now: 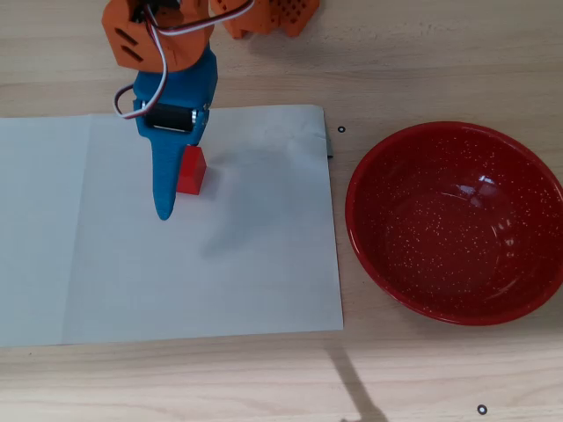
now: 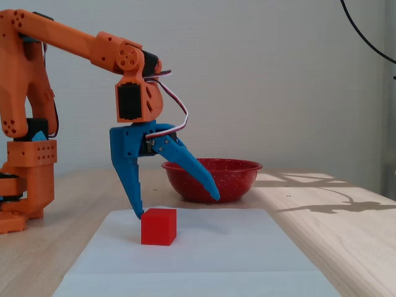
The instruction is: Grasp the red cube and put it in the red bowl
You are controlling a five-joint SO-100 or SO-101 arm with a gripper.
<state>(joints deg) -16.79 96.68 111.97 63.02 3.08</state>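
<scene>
Orange printed plastic makes up the arm point(image 2: 37, 80), a chain of blocky links with round servo housings that rises at the left of the fixed view, reaches rightward and bends down at the wrist. White, red and black wires loop from that wrist. Below it hangs the blue plastic gripper point(image 2: 176, 207), two tapered, pointed fingers spread wide apart: one drops almost straight down, its tip just beside the upper left corner of the small matte red cube point(image 2: 158, 226), whether touching I cannot tell; the other slants out to the right, its tip point(image 2: 212, 195) raised well above the paper and nothing between the two. In the overhead view the gripper point(image 1: 167, 189) points toward the bottom of the picture, its long blue finger lying along the left side of the cube point(image 1: 191, 170).

The cube has plain flat faces and crisp edges, and sits on the flat white sheet of paper point(image 1: 176, 281), in its upper middle part. The paper is smooth with a faint vertical fold left of the cube and lies on the pale, wood-grained table point(image 1: 422, 53).

Right of the cube, off the paper's right edge, stands the large round glossy red bowl speckled with tiny white dots point(image 1: 378, 255), its inside catching bright reflections. In the fixed view the bowl point(image 2: 235, 179) sits beyond the cube, behind the slanted finger.
</scene>
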